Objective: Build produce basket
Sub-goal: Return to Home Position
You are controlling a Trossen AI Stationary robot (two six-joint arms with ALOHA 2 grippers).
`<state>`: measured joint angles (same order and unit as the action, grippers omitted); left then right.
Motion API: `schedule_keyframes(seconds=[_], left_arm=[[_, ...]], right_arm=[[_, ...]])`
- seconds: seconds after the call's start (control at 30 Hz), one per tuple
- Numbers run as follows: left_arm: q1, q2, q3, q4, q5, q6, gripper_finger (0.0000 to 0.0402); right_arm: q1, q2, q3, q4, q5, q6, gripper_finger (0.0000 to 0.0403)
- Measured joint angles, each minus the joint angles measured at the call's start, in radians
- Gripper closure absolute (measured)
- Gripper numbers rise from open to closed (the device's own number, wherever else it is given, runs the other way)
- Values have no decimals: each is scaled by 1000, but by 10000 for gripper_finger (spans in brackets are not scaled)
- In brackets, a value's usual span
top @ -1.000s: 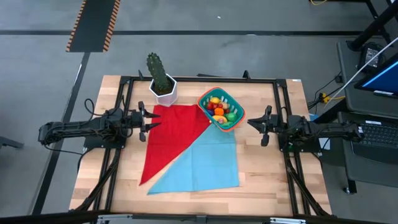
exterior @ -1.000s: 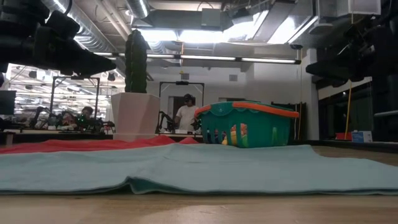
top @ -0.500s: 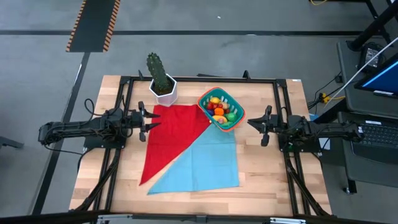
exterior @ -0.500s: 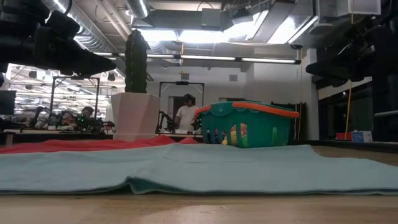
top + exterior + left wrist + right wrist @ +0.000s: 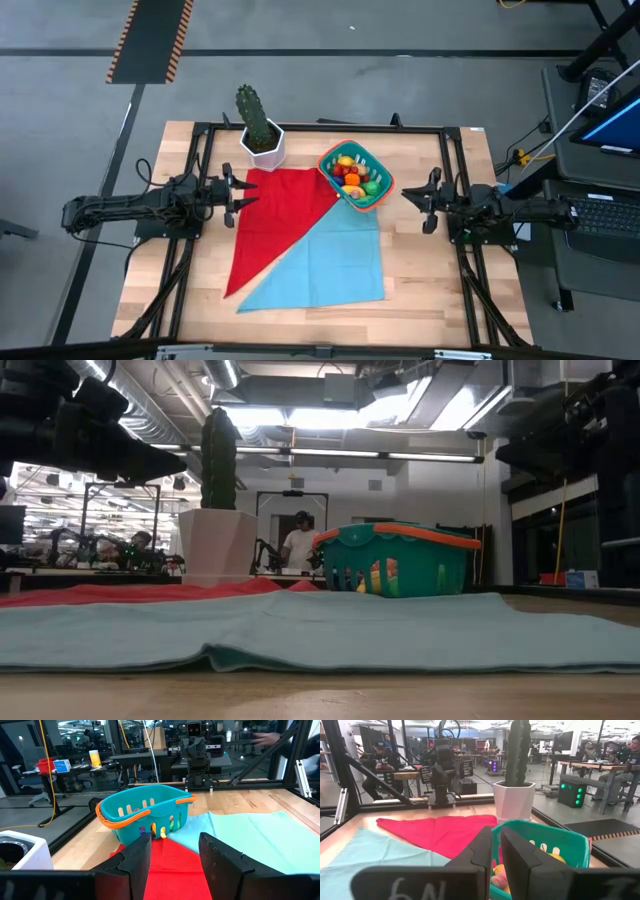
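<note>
At the far right corner of the cloths, basket: you've got the teal basket (image 5: 324, 163) with the orange-red rim sitting upright, right where the red and blue cloths meet.
Produce: the produce (image 5: 351, 179) is piled inside the basket. From above you can pick out yellow, orange, red and green pieces, and I can't name each one. Nothing is loose on the cloths.
Basket vs right gripper: your right gripper (image 5: 412, 199) hangs just beside the basket on its right, pointing at it. It's not touching and nothing is in it.
Right fingers: the wrist cam shows its fingers (image 5: 475, 855) pressed almost together with only a sliver of gap.
Basket vs left gripper: your left gripper (image 5: 240, 195) is well apart from it, over the left edge of the red cloth and facing the basket.
Left fingers: its fingers (image 5: 135, 865) are spread and empty.
Red cloth: the red cloth (image 5: 280, 215) is a triangle on the left side.
Blue cloth: the light blue cloth (image 5: 335, 260) takes the near right part and touches the red along a diagonal.
Pot: a white pot (image 5: 263, 148) holding a cactus (image 5: 250, 110) stands left of the basket, at the red cloth's far corner.
Table: the wooden table (image 5: 430, 290) is under it all.
Room: there's a person (image 5: 298, 545) standing well behind the table.
</note>
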<state>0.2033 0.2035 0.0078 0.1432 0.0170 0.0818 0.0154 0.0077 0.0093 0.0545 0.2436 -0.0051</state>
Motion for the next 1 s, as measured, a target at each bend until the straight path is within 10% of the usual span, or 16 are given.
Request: schedule_keyframes(seconds=[1.0], left_arm=[[0,0,0,0,0,0,248]], right_arm=[[0,2,0,0,0,0,359]])
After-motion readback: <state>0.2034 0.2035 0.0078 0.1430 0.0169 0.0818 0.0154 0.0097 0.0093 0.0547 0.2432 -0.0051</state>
